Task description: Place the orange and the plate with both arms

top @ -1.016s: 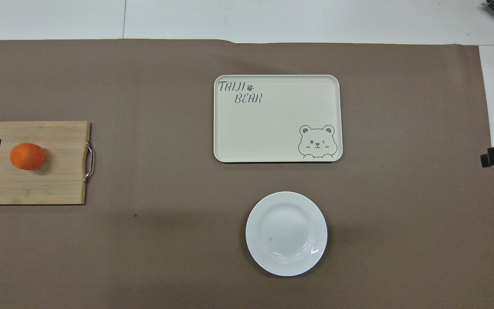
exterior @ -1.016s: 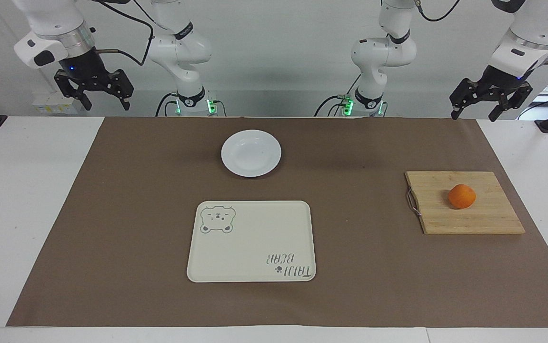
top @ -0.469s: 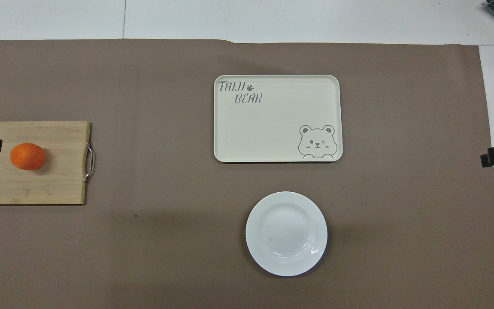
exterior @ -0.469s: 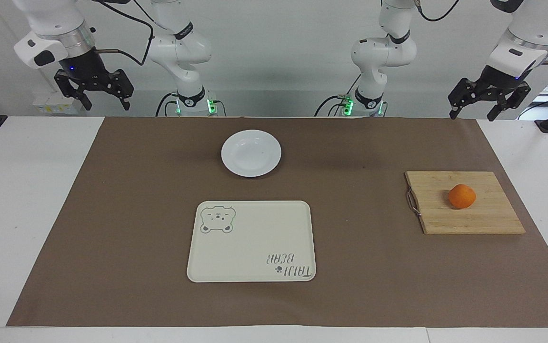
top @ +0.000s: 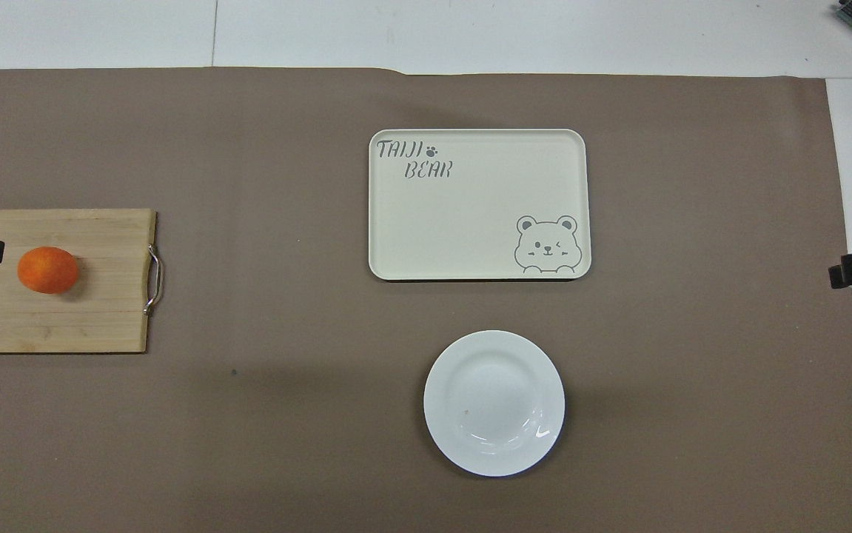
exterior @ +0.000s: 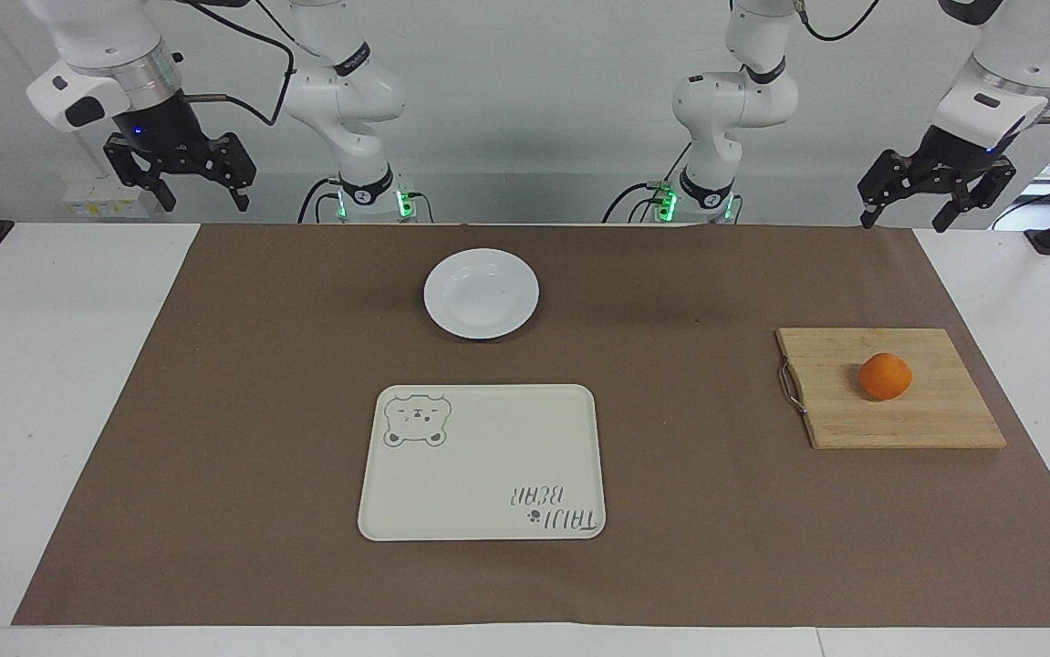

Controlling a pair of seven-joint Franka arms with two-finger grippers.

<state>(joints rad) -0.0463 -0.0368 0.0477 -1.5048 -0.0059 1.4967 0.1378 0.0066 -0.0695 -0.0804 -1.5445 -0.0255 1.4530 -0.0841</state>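
Observation:
A small orange (exterior: 885,376) (top: 47,269) rests on a wooden cutting board (exterior: 917,420) (top: 92,326) toward the left arm's end of the table. The white plate (exterior: 481,293) (top: 494,402) lies on the brown mat near the robots, empty. My left gripper (exterior: 902,217) hangs open high over the table's edge near the board, holding nothing. My right gripper (exterior: 201,197) hangs open high at the right arm's end, also holding nothing. In the overhead view only a black tip of each hand shows at the side edges.
A cream rectangular tray (exterior: 579,401) (top: 396,237) with a bear drawing and lettering lies farther from the robots than the plate. A brown mat (exterior: 260,365) covers most of the white table. A metal handle (exterior: 790,386) sits on the board's edge that faces the tray.
The left gripper has moved slightly inward. The right arm, the orange and the plate have not moved.

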